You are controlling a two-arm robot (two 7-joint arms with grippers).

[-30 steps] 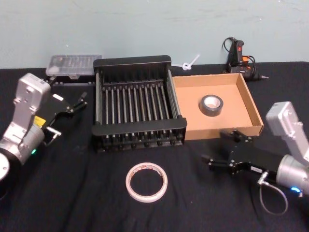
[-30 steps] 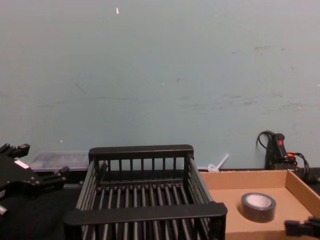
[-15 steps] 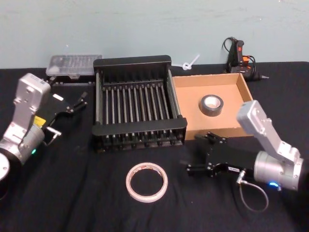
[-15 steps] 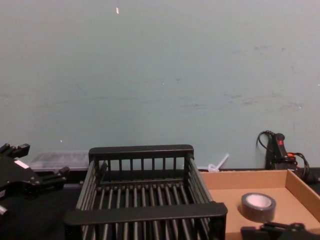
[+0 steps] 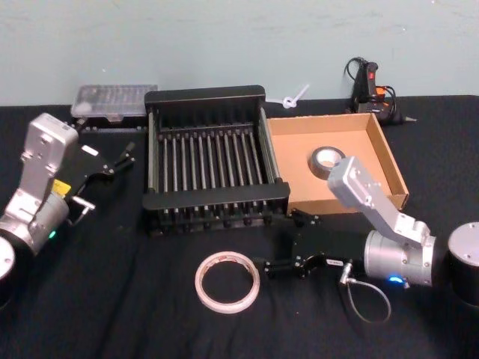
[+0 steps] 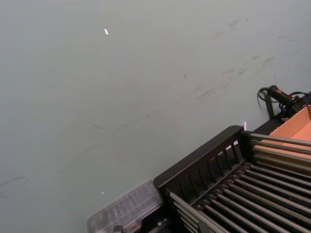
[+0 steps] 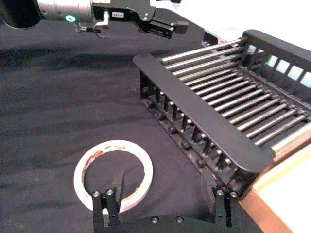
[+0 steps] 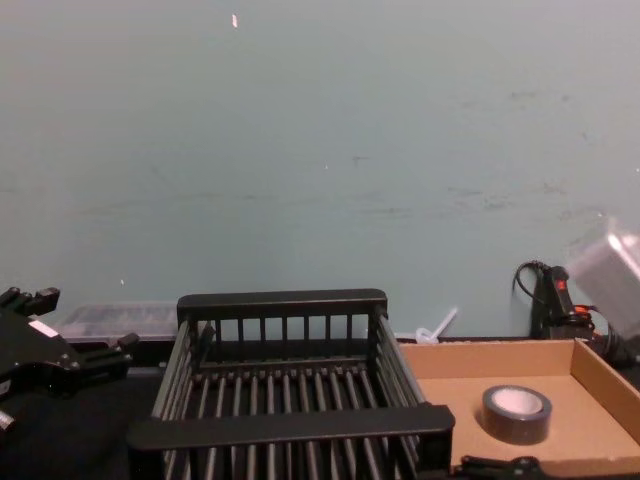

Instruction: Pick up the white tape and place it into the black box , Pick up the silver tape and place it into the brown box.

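Likely light, stiff and thin — white tape flat on the black worktop near its front edge, before the black box; best pinched across the ring's wall. Right gripper spread wide, empty, one finger just at the ring's rim. Left gripper parked by the left edge.

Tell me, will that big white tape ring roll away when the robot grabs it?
Probably not: the white tape lies flat on the black cloth, so it should slide, not roll. It looks thin and hollow, so likely light. The open right gripper might squash it slightly.
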